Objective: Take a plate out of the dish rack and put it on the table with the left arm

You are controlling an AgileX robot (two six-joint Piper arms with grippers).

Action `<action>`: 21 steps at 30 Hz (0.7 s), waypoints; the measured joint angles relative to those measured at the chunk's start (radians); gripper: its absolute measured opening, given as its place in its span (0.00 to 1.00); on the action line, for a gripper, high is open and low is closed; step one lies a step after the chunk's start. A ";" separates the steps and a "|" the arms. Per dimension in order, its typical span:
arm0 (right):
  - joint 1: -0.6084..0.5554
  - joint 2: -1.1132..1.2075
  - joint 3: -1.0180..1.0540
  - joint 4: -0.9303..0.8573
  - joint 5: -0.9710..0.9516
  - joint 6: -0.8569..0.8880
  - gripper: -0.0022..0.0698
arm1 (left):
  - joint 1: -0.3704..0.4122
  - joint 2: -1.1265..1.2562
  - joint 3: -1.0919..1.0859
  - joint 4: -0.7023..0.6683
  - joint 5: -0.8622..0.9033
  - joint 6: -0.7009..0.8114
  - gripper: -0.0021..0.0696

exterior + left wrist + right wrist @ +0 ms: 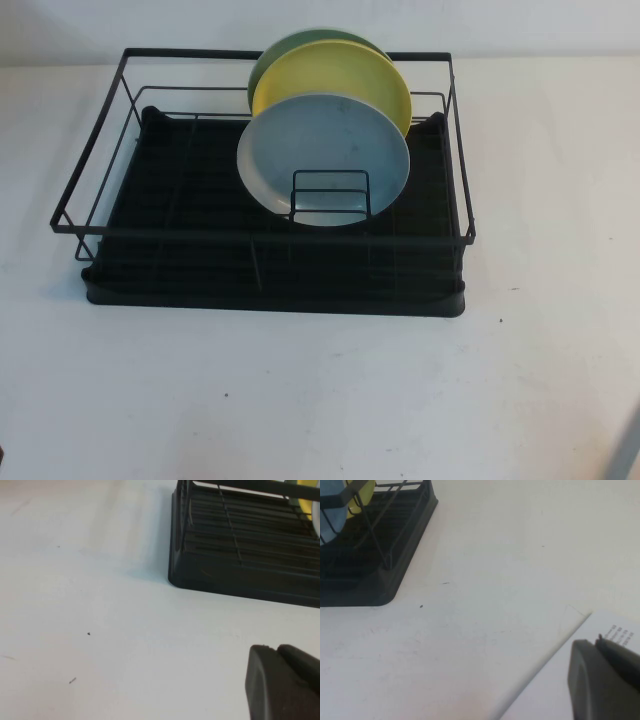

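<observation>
- The round pale blue-grey plate (325, 160) stands on edge in the small wire holder (331, 196) of the rectangular black wire dish rack (270, 262), frontmost of three; nothing holds it yet.
- The left gripper (283, 682) hovers low over the plain white table (300, 400), well clear of the rack's near corner; only a dark part of it shows at the edge of the left wrist view, but it is clenched shut.
- The right gripper (605, 680) sits over a white printed sheet (580, 680) on the table, apart from the rack on its other side; its claw is likewise shut.
- Risk: the yellow plate (340, 82) leans just behind, apparently touching, with the green plate (290, 55) behind that. Dragging the blue one out sideways could tip both.
- Risk: the rim could catch the holder's wire loops or the rack's top rail (285, 55) unless lifted clear first.
- Risk: a thin-edge pinch on a smooth rim may slip.
- The bare table in front of the rack looks free for setting down.
</observation>
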 joint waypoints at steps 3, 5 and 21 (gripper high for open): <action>0.000 0.000 0.000 0.000 0.000 0.000 0.00 | 0.000 0.000 0.000 0.000 0.000 -0.002 0.02; 0.000 0.000 0.000 0.000 0.000 0.000 0.00 | 0.000 0.000 0.000 0.000 0.000 -0.002 0.02; 0.000 0.000 0.000 0.001 0.000 0.000 0.00 | 0.000 0.000 0.000 0.000 0.000 -0.011 0.02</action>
